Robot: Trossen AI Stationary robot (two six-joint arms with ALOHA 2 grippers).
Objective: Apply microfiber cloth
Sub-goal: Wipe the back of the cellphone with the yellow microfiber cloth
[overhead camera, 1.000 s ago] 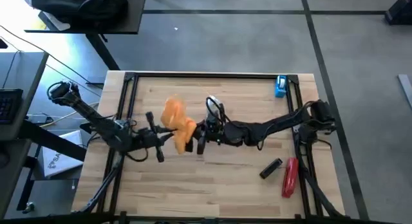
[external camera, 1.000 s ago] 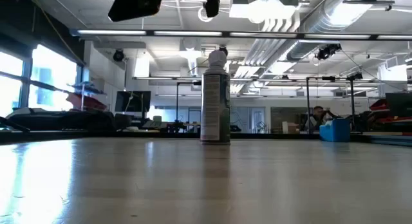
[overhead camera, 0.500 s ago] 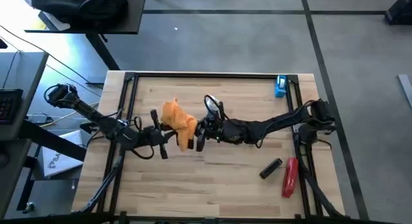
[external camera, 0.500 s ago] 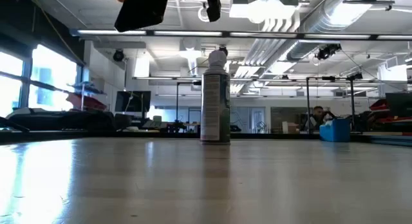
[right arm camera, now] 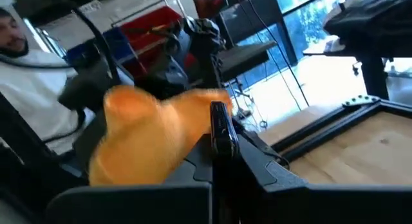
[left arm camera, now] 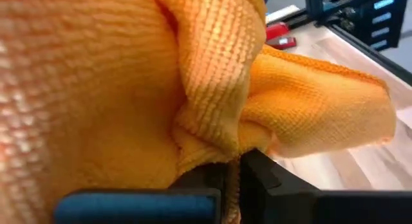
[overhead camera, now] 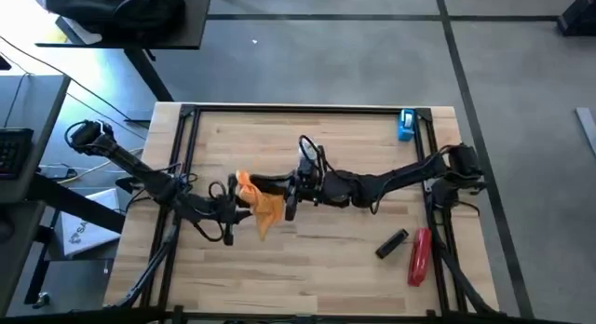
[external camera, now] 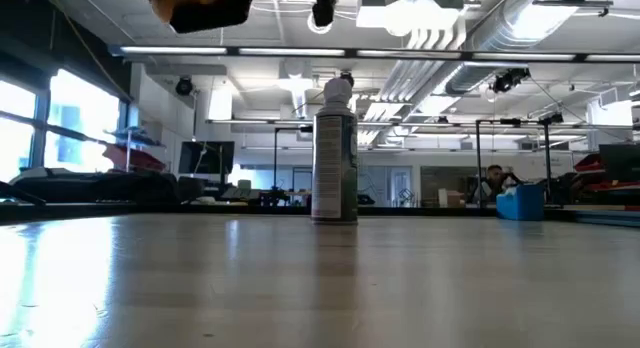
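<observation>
Left claw pinches the knitted, crumpled orange microfiber cloth.

Bright windows on one side, ceiling ducts and strip lights overhead, grey floor with dark lines around wooden table; dark desk nearby.

One camera hangs overhead, looking down at an angle on the whole table. Another sits at tabletop level, facing across it into the room. Each wrist camera looks close along its own fingers; both share the microfiber cloth with the overhead view.
</observation>
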